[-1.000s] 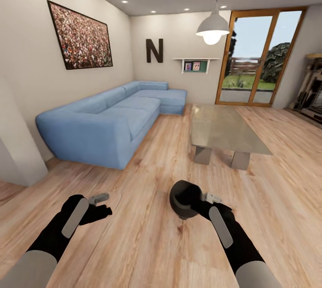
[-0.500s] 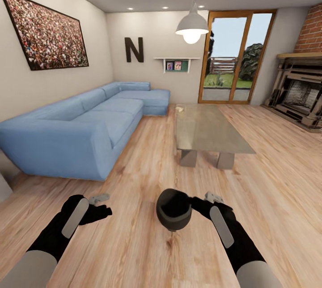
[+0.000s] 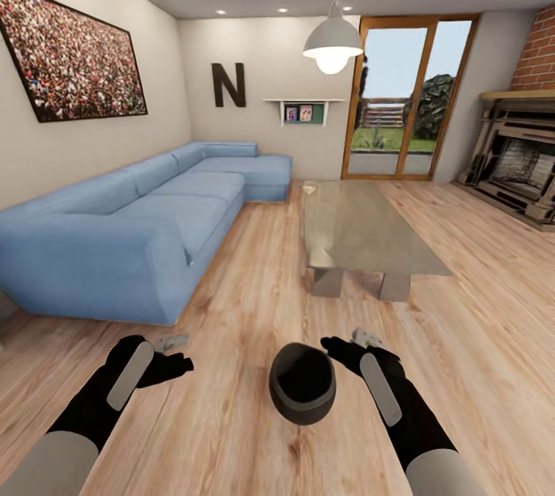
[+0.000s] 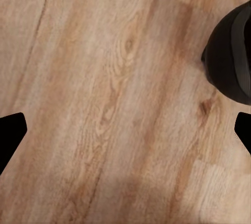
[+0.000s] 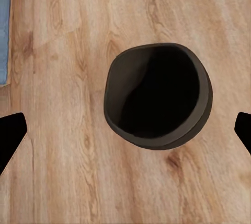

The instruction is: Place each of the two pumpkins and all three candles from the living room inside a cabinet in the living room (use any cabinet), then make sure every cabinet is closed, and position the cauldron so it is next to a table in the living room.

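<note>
The pot (image 3: 302, 392) was seen mouth-up on the wooden floor (image 3: 231, 434), short of the glass tabletop (image 3: 362, 230) ahead. It lay just beside the right claw (image 3: 339, 348), toward the robot's middle, apart from it; that claw stood wide and empty. The left claw (image 3: 176, 351), farther off, also gaped empty.
</note>
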